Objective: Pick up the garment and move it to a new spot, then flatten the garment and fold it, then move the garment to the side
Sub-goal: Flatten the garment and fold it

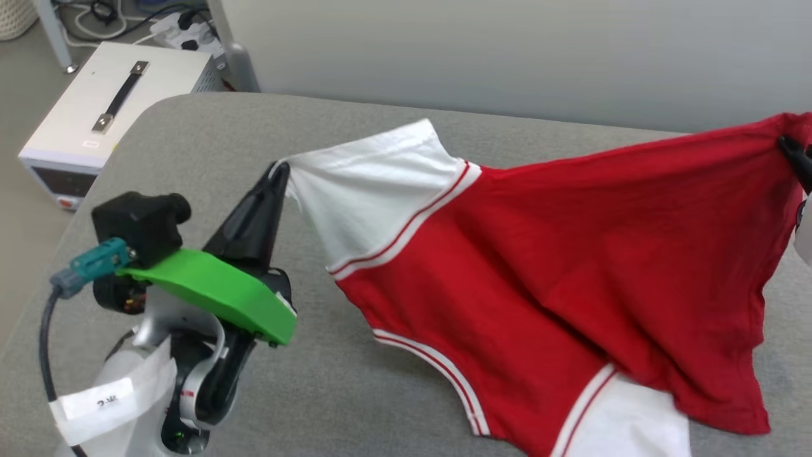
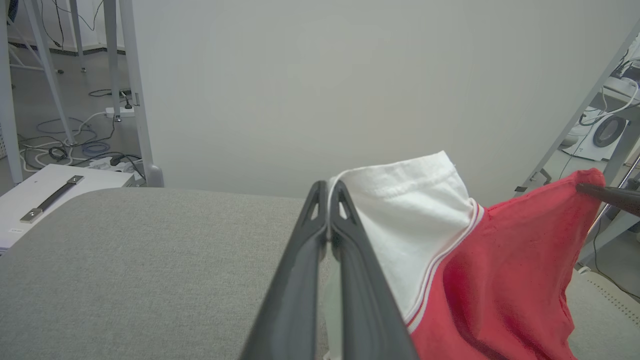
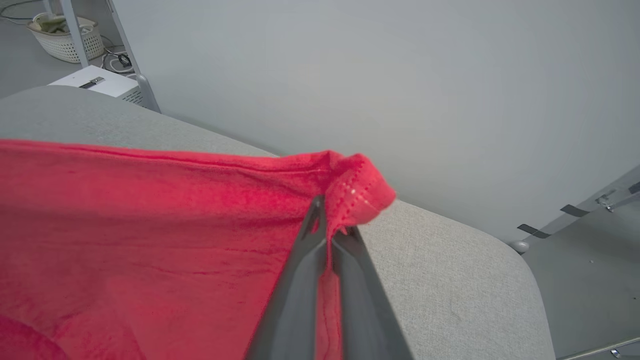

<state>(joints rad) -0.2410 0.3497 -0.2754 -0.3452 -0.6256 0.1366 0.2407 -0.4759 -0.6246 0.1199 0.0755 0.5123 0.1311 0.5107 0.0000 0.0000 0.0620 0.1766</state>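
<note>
Now the red jersey (image 1: pixel 558 254) stretches between my tools over the grey desk (image 1: pixel 190 139): left tool (image 1: pixel 281 171) clamped on its white sleeve edge, right tool (image 3: pixel 327 225) clamped on a red hem corner.

Arms, pair: both pincers closed
Item one, left pincer (image 1: pixel 281 169) at lower left, fingers pressed together on the garment (image 1: pixel 571 254) at its white sleeve hem; item two, right pincer (image 1: pixel 790 145) at far right edge, clamping the red hem.

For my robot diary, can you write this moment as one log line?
red jersey: stretched between grippers, lower part on grey table | left gripper: shut on its white sleeve | right gripper: shut on its red hem
</note>
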